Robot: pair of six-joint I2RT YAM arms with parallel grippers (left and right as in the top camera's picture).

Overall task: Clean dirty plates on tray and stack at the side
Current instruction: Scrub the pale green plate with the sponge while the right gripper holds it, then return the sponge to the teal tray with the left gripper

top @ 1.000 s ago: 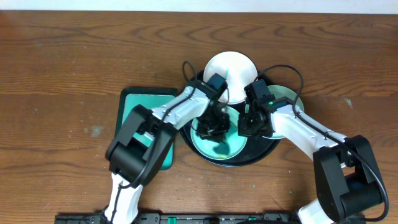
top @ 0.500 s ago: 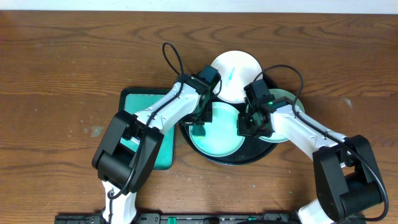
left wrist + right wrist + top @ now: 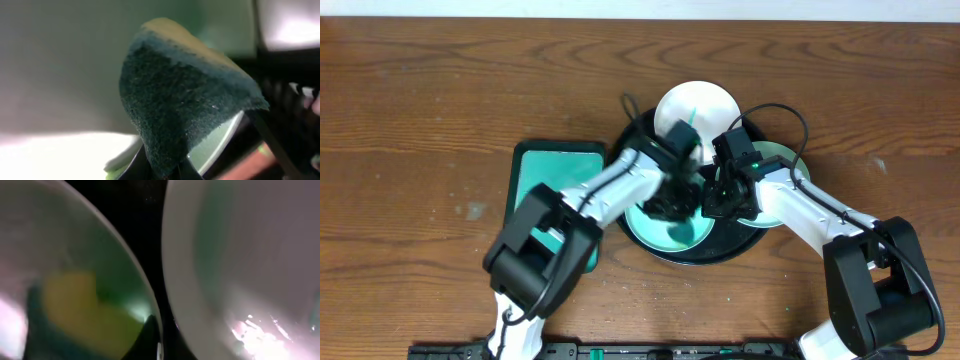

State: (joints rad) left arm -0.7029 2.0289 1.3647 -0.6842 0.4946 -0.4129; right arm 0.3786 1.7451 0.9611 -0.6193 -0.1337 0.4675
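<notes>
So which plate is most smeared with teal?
The round plate at the large black tray's near edge, teal all over; the far plate is white, the right-hand one pale green.

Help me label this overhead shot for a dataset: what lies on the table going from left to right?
teal rectangular tray → teal-smeared plate → pale green plate. The white plate at the far edge overlaps the teal-smeared one in this direction, so I left it out.
</notes>
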